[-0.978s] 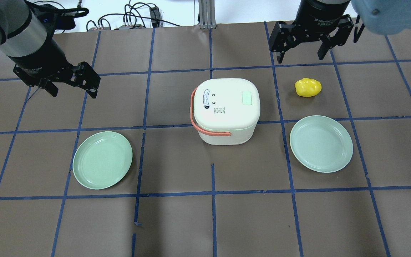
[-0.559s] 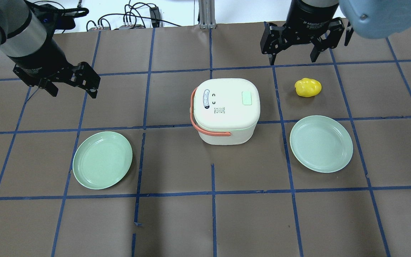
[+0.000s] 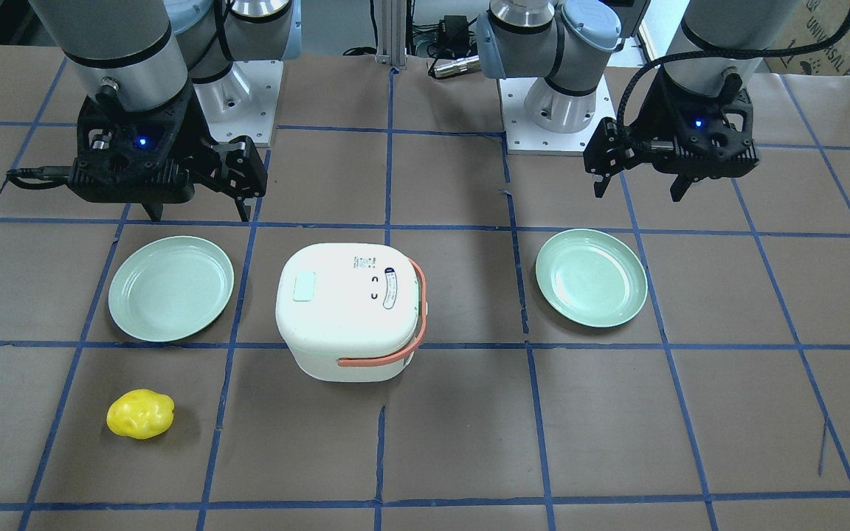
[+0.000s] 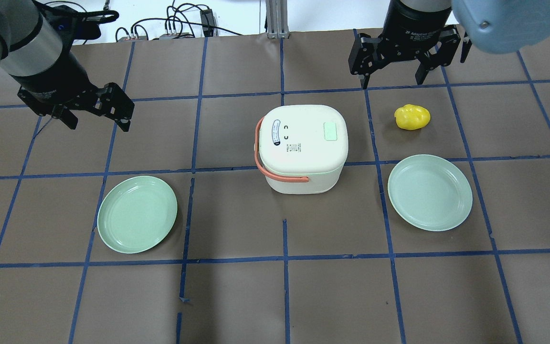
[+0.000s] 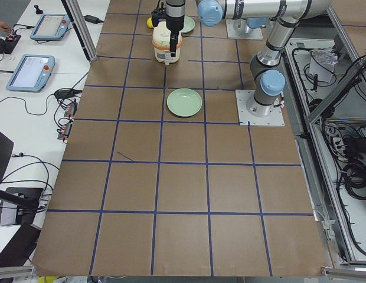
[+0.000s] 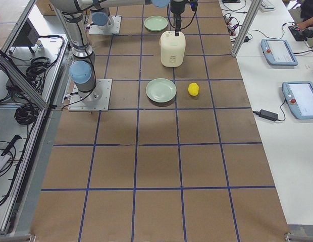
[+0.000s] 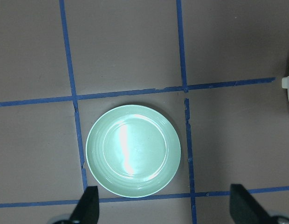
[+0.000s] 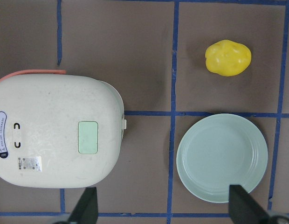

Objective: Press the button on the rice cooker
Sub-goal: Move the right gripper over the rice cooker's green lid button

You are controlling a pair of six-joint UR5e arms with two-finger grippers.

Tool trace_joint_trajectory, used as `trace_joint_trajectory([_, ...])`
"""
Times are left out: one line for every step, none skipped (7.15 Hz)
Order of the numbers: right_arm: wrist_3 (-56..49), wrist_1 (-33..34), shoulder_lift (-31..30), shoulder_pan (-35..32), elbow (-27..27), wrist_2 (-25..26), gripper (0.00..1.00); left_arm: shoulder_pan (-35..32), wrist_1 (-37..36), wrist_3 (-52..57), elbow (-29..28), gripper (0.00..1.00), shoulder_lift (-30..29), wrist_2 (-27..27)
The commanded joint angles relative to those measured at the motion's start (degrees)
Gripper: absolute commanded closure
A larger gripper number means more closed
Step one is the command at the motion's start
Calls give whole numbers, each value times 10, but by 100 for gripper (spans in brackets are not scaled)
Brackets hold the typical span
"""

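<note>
The white rice cooker [image 4: 303,148] with an orange handle stands at the table's middle. Its pale green button [image 4: 331,131] sits on the lid's right side. The cooker also shows in the front view [image 3: 347,310] and the right wrist view [image 8: 56,135], with the button [image 8: 87,136] in plain sight there. My right gripper [image 4: 392,81] is open and empty, high above the table, behind and to the right of the cooker. My left gripper [image 4: 98,123] is open and empty, far left of the cooker. Nothing touches the cooker.
A green plate [image 4: 137,214] lies front left of the cooker, another green plate [image 4: 429,192] to its right. A yellow lumpy object [image 4: 412,117] lies behind the right plate, below my right gripper. Cables run along the table's far edge.
My right gripper has shifted a little to the left, toward the cooker's side, and has stayed open. The left arm and the cooker have not moved.
</note>
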State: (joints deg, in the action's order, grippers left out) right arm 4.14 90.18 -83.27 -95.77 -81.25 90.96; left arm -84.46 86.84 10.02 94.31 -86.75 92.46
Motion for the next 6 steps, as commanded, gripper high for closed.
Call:
trace_joint_trajectory([41, -1, 5, -9, -6, -25, 19, 0, 0, 0, 0, 0, 0, 0])
trace_joint_trajectory([56, 0, 17, -20, -15, -50, 47, 0, 0, 0, 0, 0, 0, 0])
trace_joint_trajectory([56, 3, 26, -21, -24, -64, 65, 0, 0, 0, 0, 0, 0, 0])
trace_joint_trajectory([64, 10, 35, -22, -29, -87, 76, 0, 0, 0, 0, 0, 0, 0])
trace_joint_trajectory([68, 17, 49, -21, -29, -87, 78, 0, 0, 0, 0, 0, 0, 0])
trace_joint_trajectory([69, 29, 61, -22, -29, -87, 78, 0, 0, 0, 0, 0, 0, 0])
